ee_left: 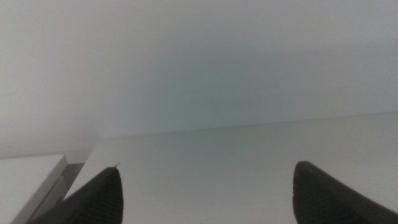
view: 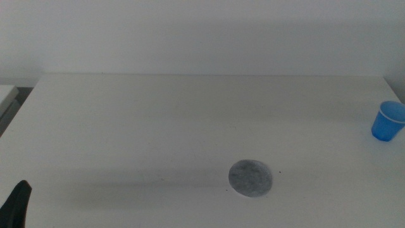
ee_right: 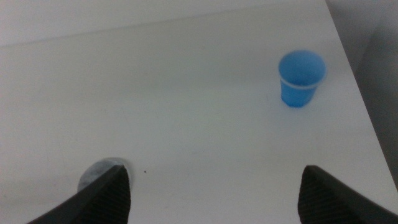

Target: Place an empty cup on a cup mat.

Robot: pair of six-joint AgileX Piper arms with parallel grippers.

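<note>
The blue cup (view: 387, 121) stands upright on the white table near its right edge, empty, with a white rim. The grey speckled cup mat (view: 250, 178) lies flat toward the table's front, well left of the cup and apart from it. My right gripper (ee_right: 214, 193) is open and empty, out of the middle view; its wrist view shows the cup (ee_right: 301, 78) some way ahead and the mat (ee_right: 102, 169) partly hidden behind one jaw. My left gripper (ee_left: 205, 193) is open and empty, and shows only as a dark tip (view: 18, 204) at the front left corner.
The white table (view: 158, 126) ends at a pale wall at the back. Its right edge (ee_right: 357, 81) runs close beside the cup. A lower pale surface (ee_left: 28, 180) sits off the table's far left corner.
</note>
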